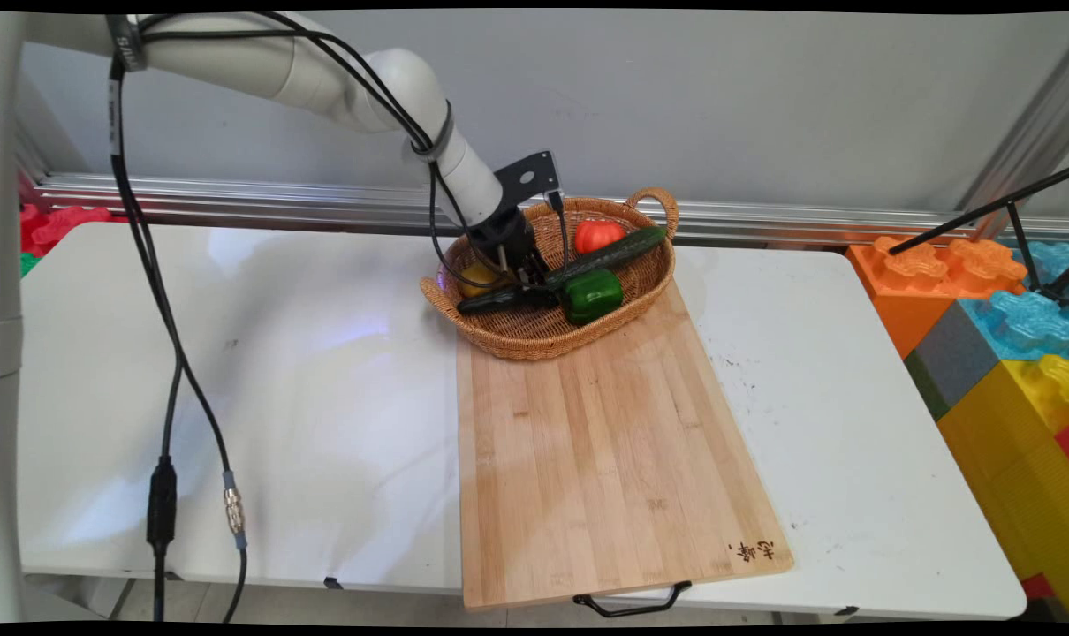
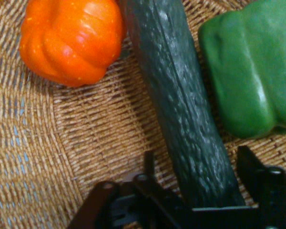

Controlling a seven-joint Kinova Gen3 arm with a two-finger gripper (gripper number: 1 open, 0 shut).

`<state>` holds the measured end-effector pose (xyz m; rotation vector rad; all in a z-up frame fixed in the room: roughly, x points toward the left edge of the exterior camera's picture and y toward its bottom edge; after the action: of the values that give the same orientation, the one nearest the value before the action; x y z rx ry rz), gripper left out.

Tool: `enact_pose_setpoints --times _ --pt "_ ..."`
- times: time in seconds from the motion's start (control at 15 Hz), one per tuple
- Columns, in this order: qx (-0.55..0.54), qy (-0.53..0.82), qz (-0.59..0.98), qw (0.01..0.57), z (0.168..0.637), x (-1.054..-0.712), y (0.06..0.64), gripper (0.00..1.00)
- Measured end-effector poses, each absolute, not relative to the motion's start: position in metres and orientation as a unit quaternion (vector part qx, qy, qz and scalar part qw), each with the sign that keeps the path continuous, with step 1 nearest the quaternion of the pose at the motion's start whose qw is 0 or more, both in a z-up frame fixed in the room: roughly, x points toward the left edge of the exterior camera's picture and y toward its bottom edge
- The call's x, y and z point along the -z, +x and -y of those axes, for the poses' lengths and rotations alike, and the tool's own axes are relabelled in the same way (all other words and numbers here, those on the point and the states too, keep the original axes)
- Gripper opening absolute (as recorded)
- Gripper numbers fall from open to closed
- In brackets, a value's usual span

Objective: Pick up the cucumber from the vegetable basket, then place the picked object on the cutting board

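A long dark green cucumber (image 1: 614, 252) (image 2: 181, 95) lies slantwise in a woven wicker basket (image 1: 534, 346) (image 2: 33, 157). My gripper (image 1: 526, 276) (image 2: 198, 161) is down inside the basket, closed on the cucumber, with one finger on each side of its lower part. A green bell pepper (image 1: 592, 294) (image 2: 250, 71) lies on one side of the cucumber and an orange-red pepper (image 1: 598, 235) (image 2: 69, 38) on the other. A yellow fruit (image 1: 478, 279) sits by the basket's left rim, partly hidden behind my hand.
The basket rests on the far end of a long wooden cutting board (image 1: 605, 459) that reaches the table's near edge. Large coloured foam blocks (image 1: 1003, 336) are stacked at the table's right end. Black cables (image 1: 168, 371) hang from the arm over the left side.
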<state>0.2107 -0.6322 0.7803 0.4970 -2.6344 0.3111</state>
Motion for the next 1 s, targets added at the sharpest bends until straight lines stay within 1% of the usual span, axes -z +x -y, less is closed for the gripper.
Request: enact_pose_setpoints --times 0.27,0.47,0.8,1.0 --pt "-0.113 0.184 0.951 0.222 0.634 -0.779 0.207 0.00" --pt "-0.114 0.195 0.948 0.226 0.629 -0.788 0.207 0.00" --pt "-0.143 0.216 0.935 0.242 0.614 -0.825 0.200 0.00" --pt "-0.168 0.222 0.928 0.249 0.598 -0.858 0.192 0.00"
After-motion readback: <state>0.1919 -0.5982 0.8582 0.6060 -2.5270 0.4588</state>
